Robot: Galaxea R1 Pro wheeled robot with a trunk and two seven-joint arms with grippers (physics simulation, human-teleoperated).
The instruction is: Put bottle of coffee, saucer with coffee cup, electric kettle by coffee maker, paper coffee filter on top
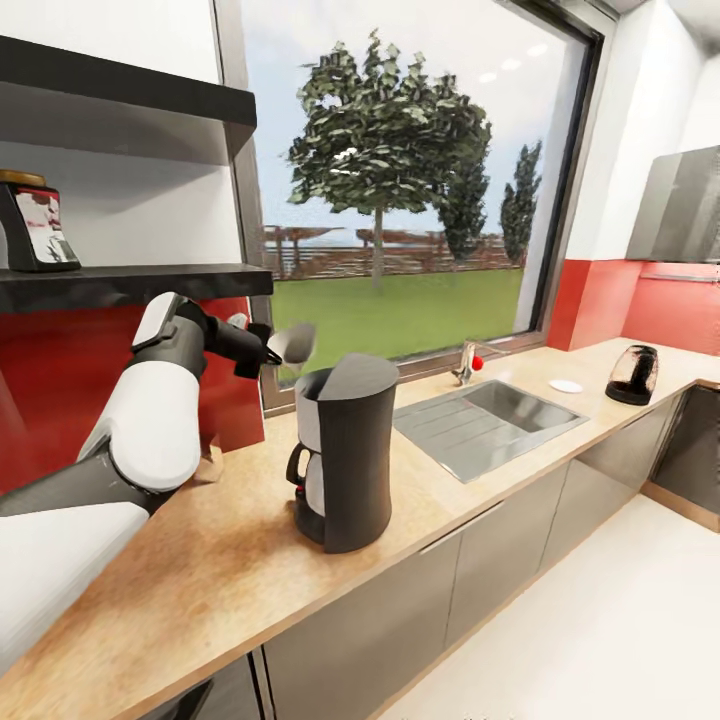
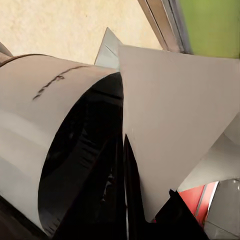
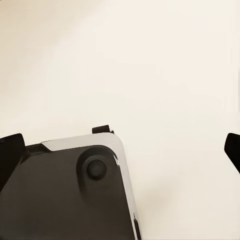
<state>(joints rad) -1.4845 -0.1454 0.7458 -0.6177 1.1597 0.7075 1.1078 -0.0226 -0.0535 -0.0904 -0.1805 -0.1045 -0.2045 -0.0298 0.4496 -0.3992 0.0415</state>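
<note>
Left claw (image 1: 272, 352): raised over the bench, just behind and above the coffee maker; closed on a paper coffee filter.
Paper coffee filter (image 1: 294, 343): pale, cone-shaped, pinched at its edge, hanging just beside the top rim of the coffee maker, apart from it as far as the head view tells; in the left wrist view a broad white sheet (image 2: 170, 125) close before the camera.
Coffee maker (image 1: 342, 455): dark, upright on the bench (image 1: 200, 560), lid tilted up, glass carafe with black handle at its base; open dark top (image 2: 85, 165) seen from the left wrist view.
Bottle of coffee (image 1: 35, 225): dark, gold-capped, on the lower kitchen shelf (image 1: 140, 282) at the left, well apart from the coffee maker.
Electric kettle (image 1: 633, 375): dark, on the far end of the bench beyond the sink (image 1: 490, 420).
Saucer (image 1: 566, 386): small white disc on the bench between sink and electric kettle.
Right claw (image 3: 120, 145): dark fingertips (image 3: 11, 150) at the two edges of the right wrist view, spread wide, gripping nothing; pale floor and a dark part of the robot below.
Window (image 1: 400, 170): behind the bench, tree and lawn outside.
</note>
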